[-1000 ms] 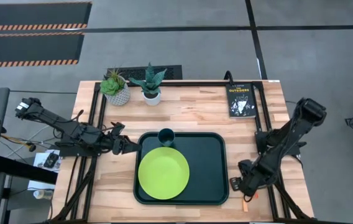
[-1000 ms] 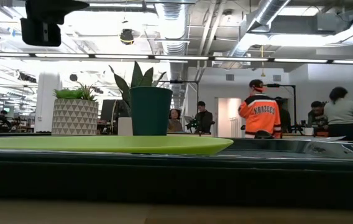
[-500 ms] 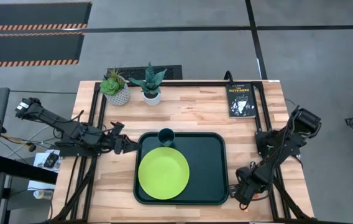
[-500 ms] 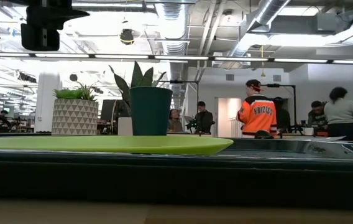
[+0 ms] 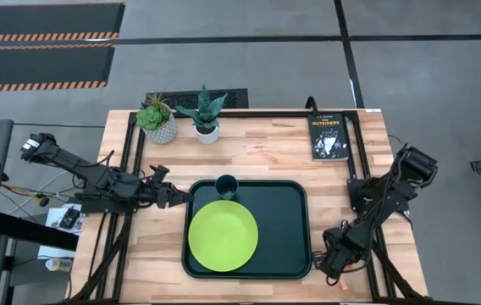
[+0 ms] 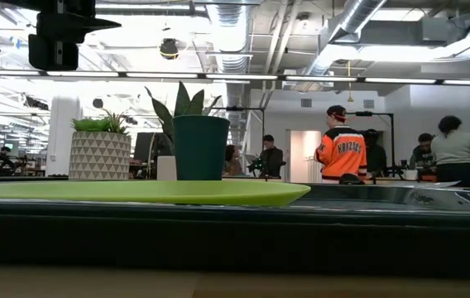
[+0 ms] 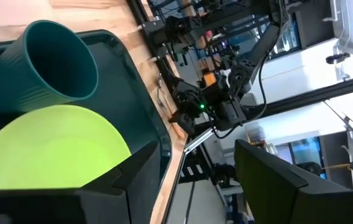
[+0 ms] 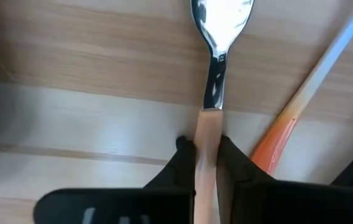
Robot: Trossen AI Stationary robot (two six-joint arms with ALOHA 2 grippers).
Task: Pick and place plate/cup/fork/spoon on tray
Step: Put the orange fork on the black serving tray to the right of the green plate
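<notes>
The small spoon with a silver metal bowl and pale tan handle lay on the pale wooden table, just off the near right corner of the large dark green rectangular tray. The right gripper was down at that spot with its two dark fingers pressed against either side of the handle, so the spoon was judged gripped. Just beside it lay the fork's orange handle and silver shaft, its tines out of view.

For a clean step, a straight lift was judged advisable, so that the thin handle would not pivot between the fingers and the fork would not be dragged. The bare tray floor to the right of the flat round lime-green plate was judged the best place for it. The small dark teal cup already stood at the tray's far edge.

The left gripper waited at the tray's left rim, its fingers held apart and empty.
</notes>
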